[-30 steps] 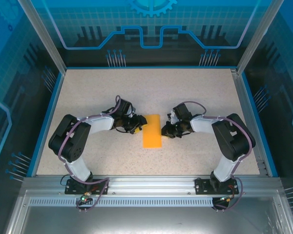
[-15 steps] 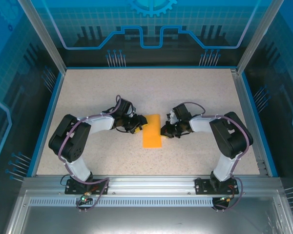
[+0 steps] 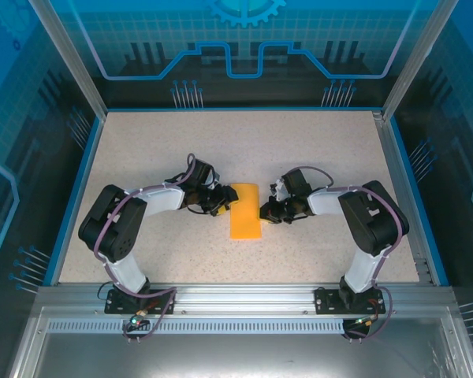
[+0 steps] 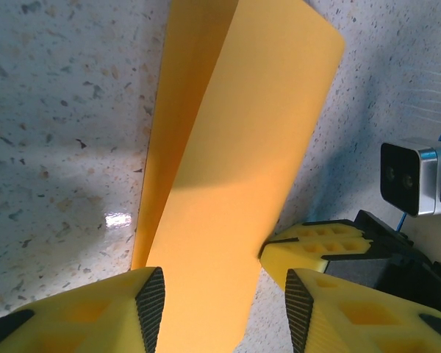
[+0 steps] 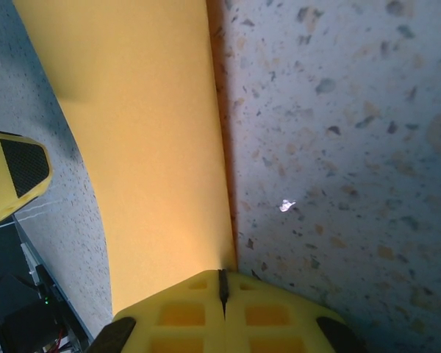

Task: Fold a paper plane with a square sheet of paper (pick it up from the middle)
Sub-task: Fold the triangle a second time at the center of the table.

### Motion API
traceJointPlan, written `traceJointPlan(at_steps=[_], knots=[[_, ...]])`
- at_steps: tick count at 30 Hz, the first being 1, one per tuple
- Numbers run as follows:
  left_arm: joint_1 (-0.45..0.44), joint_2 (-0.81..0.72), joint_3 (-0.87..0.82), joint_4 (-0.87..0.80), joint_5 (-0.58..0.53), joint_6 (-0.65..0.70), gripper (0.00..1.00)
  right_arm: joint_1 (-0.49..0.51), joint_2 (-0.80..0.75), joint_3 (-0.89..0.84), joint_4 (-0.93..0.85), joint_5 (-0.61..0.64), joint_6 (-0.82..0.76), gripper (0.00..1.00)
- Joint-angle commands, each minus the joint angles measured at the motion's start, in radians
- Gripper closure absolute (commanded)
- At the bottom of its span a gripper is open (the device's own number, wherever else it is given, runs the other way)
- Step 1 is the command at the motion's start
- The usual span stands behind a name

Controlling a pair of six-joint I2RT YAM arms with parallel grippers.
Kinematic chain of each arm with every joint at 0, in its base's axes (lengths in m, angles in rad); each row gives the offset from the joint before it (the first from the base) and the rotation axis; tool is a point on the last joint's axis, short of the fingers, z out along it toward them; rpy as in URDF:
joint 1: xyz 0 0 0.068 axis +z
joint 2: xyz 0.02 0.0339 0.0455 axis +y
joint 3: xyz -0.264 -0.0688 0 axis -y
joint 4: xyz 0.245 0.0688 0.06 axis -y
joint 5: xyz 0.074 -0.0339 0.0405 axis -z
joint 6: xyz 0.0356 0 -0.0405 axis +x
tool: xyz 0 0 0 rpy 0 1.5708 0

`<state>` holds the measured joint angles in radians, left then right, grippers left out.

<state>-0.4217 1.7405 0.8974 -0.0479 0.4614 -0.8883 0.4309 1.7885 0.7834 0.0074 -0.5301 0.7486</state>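
Paper: The orange paper point(image 3: 246, 211) lies at the middle of the table point(image 3: 142, 150), folded to a narrow rectangle with its long side running away from the arm bases. In the left wrist view the upper layer stands raised and curved off the lower layer along the left side.

Left gripper: The left gripper point(image 3: 224, 207) sits low at the paper's left edge, pointing toward the centre. Its fingers point(image 4: 88, 312) are spread about halfway. The near end of the paper passes between them. The left pad stands just beside the paper's edge; the right pad stands apart from it. The paper is not clamped.

Right gripper: The right gripper point(image 3: 262, 212) sits low at the paper's right edge, opposite the left gripper. Its fingers point(image 5: 176, 312) are pressed fully together, the seam between them closed. The tips rest at the paper's right edge, and the paper runs under them. Whether they press the paper down or only touch it cannot be told.

The two grippers face each other across the paper's width.
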Motion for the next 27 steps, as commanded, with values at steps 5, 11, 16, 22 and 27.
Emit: traceJointPlan(at_steps=[5, 11, 16, 22, 27], knots=[[-0.006, 0.05, 0.04, -0.009, 0.002, 0.018, 0.5, -0.012, 0.067, -0.046, -0.071, 0.083, -0.006, 0.95], [-0.01, 0.078, 0.045, 0.017, 0.013, 0.014, 0.51, -0.012, 0.07, -0.044, -0.072, 0.081, -0.008, 0.95], [-0.018, 0.099, 0.05, 0.02, 0.013, 0.016, 0.51, -0.013, 0.074, -0.046, -0.072, 0.081, -0.008, 0.95], [-0.021, 0.095, 0.048, 0.03, 0.019, 0.01, 0.56, -0.012, 0.088, -0.046, -0.07, 0.081, -0.006, 0.95], [-0.022, 0.077, 0.045, 0.029, 0.016, 0.008, 0.59, -0.011, 0.088, -0.046, -0.07, 0.082, -0.008, 0.95]])
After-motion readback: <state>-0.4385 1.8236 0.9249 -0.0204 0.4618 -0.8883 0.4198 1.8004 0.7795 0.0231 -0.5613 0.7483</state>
